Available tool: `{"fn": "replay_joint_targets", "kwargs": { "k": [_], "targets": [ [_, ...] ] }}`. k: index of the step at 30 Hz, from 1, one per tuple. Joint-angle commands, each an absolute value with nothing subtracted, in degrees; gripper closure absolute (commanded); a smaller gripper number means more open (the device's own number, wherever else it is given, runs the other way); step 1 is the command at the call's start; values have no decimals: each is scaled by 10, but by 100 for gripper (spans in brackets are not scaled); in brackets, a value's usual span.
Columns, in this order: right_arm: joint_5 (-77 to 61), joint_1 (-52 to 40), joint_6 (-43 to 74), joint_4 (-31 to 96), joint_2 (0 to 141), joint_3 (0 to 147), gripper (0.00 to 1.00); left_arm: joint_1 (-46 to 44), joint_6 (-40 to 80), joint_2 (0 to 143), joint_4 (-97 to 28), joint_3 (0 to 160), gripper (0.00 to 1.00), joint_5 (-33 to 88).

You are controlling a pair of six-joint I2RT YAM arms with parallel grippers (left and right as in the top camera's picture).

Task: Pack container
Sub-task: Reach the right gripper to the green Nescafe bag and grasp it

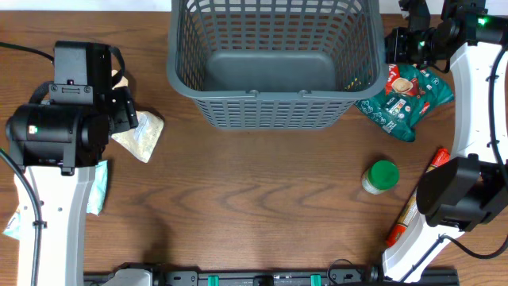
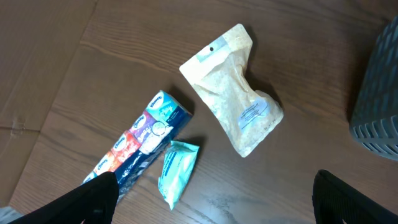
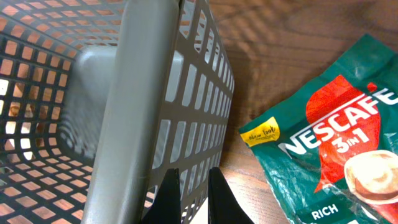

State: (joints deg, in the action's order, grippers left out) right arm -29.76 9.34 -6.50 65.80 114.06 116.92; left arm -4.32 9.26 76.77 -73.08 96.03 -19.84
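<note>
Right, the dark grey lattice container sits at the far middle of the wooden surface, upright, its solid floor showing from overhead. The left hand hovers over the left side, jaws spread wide and holding nothing. From its wrist camera the left hand frames three packets lying flat on the wood: a pale pouch with a small printed label, a colourful long pack and a small teal packet just beside that pack's end. A corner of the container shows at the right edge, apart from the pouch. Over on the other side, the right hand is up by the container's right wall, fingers drawn together with nothing gripped. Its own camera puts the right hand close against the slotted wall, under the thick rim. A green Nescafé 3in1 bag lies on the surface just beside that wall. Nearer the front, a green-lidded jar stands well apart from the container.
</note>
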Motion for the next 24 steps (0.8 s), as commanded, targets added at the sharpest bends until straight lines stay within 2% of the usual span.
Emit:
{"fn": "replay_joint_targets", "kwargs": {
  "k": [1,16,17,19,24],
  "targets": [
    [-314,78,-75,653,1138,1173,99,-40,104,772,-731,959,14,-199],
    [-313,64,-83,644,1138,1173,99,-40,104,772,-728,959,14,-199],
    [-299,64,-77,645,1138,1173,93,-40,104,772,-729,959,14,-199],
    [-259,65,-59,648,1138,1173,69,-40,104,772,-729,959,14,-199],
    [-117,74,7,666,1138,1173,26,-40,104,772,-729,959,14,-199]
  ]
}}
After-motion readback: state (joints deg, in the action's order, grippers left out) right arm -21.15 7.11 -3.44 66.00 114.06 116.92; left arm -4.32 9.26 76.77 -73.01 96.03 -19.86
